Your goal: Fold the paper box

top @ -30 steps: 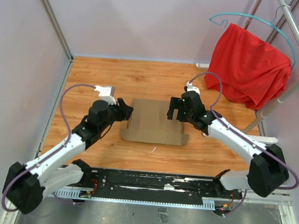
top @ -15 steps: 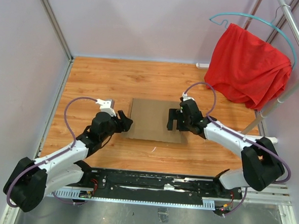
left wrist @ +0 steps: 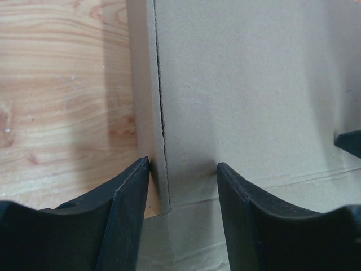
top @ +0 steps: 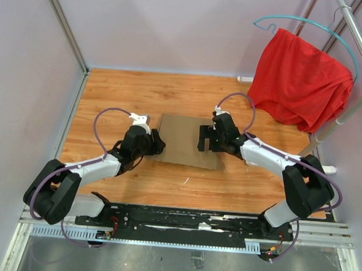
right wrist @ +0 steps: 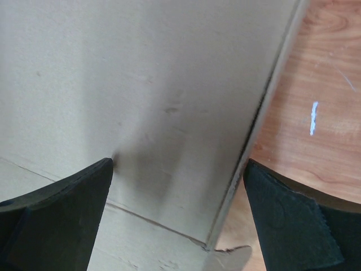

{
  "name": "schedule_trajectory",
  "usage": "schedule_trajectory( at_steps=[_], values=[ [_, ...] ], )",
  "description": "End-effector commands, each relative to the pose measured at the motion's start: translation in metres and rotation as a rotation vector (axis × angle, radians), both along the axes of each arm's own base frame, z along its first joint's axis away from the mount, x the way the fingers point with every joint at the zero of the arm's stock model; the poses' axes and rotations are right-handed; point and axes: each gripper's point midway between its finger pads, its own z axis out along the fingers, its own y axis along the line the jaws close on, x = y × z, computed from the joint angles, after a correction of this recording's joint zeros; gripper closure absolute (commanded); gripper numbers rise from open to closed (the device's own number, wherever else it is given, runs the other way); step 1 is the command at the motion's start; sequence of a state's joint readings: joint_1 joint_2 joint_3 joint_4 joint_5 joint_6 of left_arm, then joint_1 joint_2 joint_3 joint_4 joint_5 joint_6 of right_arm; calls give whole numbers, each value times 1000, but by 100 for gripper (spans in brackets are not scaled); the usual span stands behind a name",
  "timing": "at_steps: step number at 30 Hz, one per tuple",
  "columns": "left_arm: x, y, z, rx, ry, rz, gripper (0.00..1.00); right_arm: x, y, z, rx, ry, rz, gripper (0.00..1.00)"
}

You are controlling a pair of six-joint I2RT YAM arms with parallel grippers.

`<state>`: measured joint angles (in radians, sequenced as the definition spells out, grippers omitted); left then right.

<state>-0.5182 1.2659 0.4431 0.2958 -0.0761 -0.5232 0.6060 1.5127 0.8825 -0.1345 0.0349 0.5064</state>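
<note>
Here, left claw point(left wrist: 183, 169) and right claw point(right wrist: 177, 169) straddle plain paper box point(top: 182, 138).

your paper box point(top: 182, 143) is matt brown cardboard, faintly fuzzy, wood-grain table point(top: 110, 94) just left of your left fingers point(left wrist: 127, 220) smooth, slight sheen, those matt black plastic

This is a robotics lab cell, a staged test booth rather than a lived-in room. Plain pale panels point(top: 175, 24) set in bare metal framing point(top: 63, 24) wall in a wood-grain tabletop point(top: 110, 88) along its left and far edges. At the near edge a left arm point(top: 90, 167) and a right arm point(top: 269, 158) are bolted to a black rail point(top: 182, 220) with exposed wiring, and purple cables point(top: 97, 121) loop from them. A lone unprinted paper box point(top: 181, 138) lies mid-tabletop. By the far right corner a metal rack point(top: 359, 36) carries a red cloth point(top: 301, 78) on a teal hanger point(top: 299, 19).
</note>
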Motion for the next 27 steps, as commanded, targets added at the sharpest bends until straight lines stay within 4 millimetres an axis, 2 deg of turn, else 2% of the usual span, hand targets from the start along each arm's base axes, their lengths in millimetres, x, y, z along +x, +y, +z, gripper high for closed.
schedule_trajectory(
  at_steps=[1,8,12,17,22,25,27],
  values=[
    [23,-17,26,-22,-82,-41,45,15,-2,-3,-61,12,1,2],
    [47,-34,26,-15,-61,-59,47,46,9,3,-36,3,-3,1],
    [58,-33,22,6,-57,-38,46,63,10,12,-29,-7,-7,1],
    [66,-25,30,11,-70,-13,40,77,-1,24,-70,-35,-32,2],
    [64,4,51,42,-105,80,37,68,-23,45,-61,-91,-81,2],
    [52,21,67,23,-137,137,37,50,-40,50,-62,-94,-111,2],
    [38,24,73,-10,-157,131,37,34,-48,50,-49,-92,-117,2]
  ],
)
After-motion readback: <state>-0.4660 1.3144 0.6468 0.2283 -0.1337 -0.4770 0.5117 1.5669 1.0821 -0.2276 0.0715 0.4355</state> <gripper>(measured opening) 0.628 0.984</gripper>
